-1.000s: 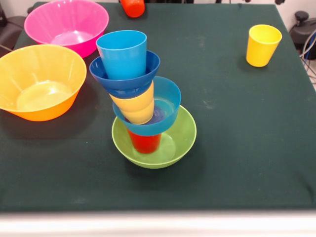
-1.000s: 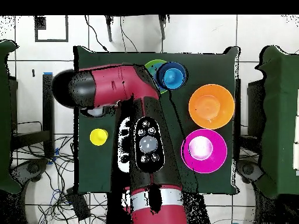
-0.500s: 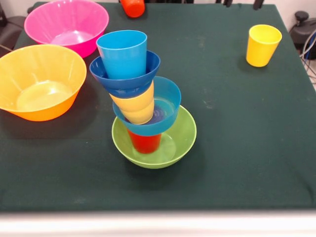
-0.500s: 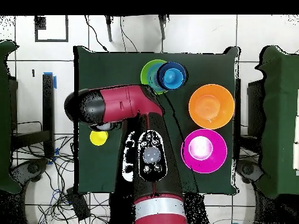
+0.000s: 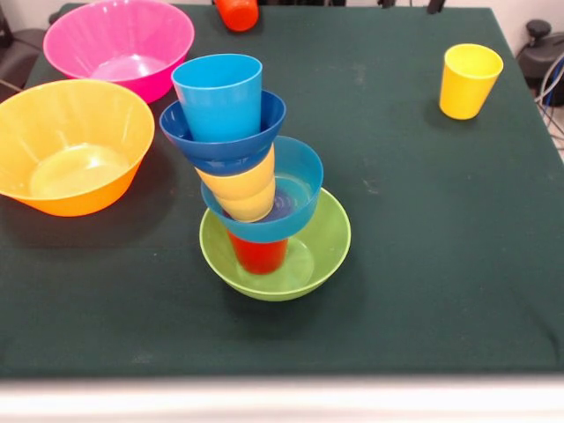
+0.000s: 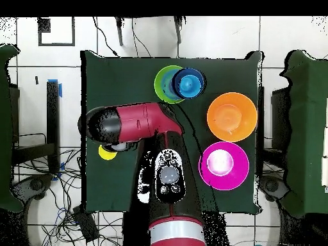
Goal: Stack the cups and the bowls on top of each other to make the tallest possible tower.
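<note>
Five bowls show — pink [image 5: 119, 42], yellow-orange [image 5: 72, 145], green [image 5: 308, 260], light blue [image 5: 301, 181], dark blue [image 5: 269, 132] — and five cups: red [image 5: 258, 254], orange [image 5: 238, 12], light blue [image 5: 218, 95], two yellow [image 5: 470, 79] [image 5: 242, 189].

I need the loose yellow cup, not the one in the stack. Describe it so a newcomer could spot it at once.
In the front view, start from the tower rising out of the green bowl and look across the dark green table to its far right corner. The yellow cup stands there upright and alone, mouth up, touching nothing, unlike the yellow cup wedged between blue bowls.
</note>
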### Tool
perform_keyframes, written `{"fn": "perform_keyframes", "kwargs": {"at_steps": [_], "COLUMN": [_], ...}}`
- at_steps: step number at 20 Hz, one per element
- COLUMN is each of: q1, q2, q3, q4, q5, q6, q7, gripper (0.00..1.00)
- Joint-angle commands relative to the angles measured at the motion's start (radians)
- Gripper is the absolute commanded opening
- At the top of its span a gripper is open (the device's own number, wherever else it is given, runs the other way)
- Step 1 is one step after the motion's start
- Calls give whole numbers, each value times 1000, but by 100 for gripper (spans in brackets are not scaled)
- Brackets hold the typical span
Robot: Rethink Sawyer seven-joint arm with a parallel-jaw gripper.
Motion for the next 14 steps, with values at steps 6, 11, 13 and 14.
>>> {"fn": "perform_keyframes", "kwargs": {"at_steps": [6, 11, 13, 14], "q1": [-10, -10, -5, -1], "q2": [39, 64, 78, 86], "q3": [4, 0, -4, -7], "q4": [78, 69, 68, 61], "q5": [-33, -37, -42, -46], "q6": [-87, -113, -133, -135], "q7": [56, 61, 70, 72], "gripper": [100, 100, 100, 100]}}
